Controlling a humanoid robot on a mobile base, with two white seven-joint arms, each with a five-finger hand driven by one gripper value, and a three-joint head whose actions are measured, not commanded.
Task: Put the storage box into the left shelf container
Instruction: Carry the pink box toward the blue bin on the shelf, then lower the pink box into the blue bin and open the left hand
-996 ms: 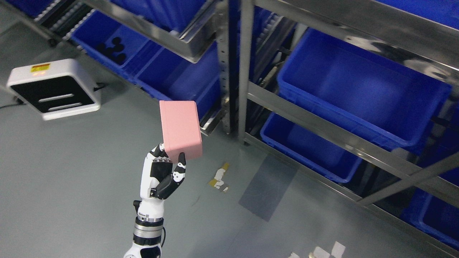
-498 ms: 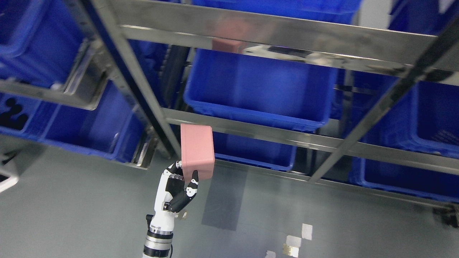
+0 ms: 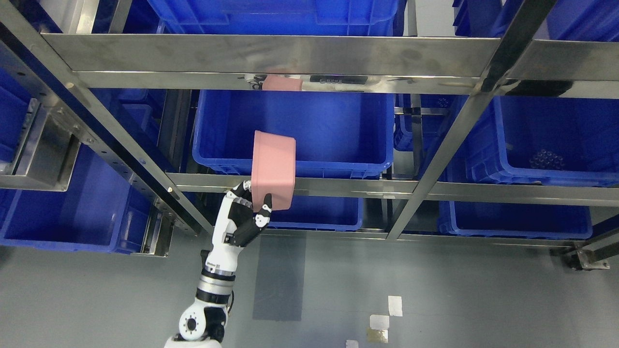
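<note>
- Floor [image 3: 435, 290] of grey, with a darker rectangular patch and bits of tape, lies nearest; the left arm rises from the bottom edge.
- Left hand [image 3: 244, 217] grasps the pink storage box [image 3: 273, 169] by its lower end, thumb on the near face, fingers curled behind.
- The storage box is a plain pink rectangular tub with rounded corners and a rimmed open end pointing away from the camera, held nearly upright in front of the steel shelf rail [image 3: 338, 186].
- Beyond it sits the blue bin [image 3: 338, 145], apparently empty.
- Risk, as a judgement: the hold is only at the bottom, so the box could pivot or slip; its rim could catch the rail above or the bin's front wall.
- Right hand is not visible.
</note>
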